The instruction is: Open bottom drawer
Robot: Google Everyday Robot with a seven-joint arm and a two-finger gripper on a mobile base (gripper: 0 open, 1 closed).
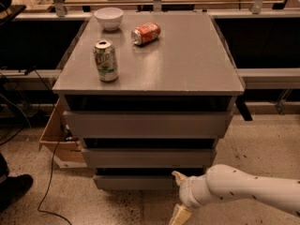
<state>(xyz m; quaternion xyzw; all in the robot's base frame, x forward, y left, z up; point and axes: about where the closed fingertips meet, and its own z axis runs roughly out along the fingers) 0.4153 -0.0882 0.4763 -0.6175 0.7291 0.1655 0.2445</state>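
The grey cabinet [150, 74] has three flat drawer fronts stacked below its top. The bottom drawer [133, 182] is the lowest and narrowest front, just above the floor, with a dark gap above it. Its inside is hidden. My gripper [180, 197] is at the end of a white arm that reaches in from the lower right. It is low, right in front of the right part of the bottom drawer's front. I cannot tell whether it touches the front.
On the cabinet top stand a white bowl [108, 18], an upright green can [106, 60] and a red can [146, 33] on its side. A cardboard box [56, 137] and cables lie on the floor at the left. A shoe [14, 187] is at the far left.
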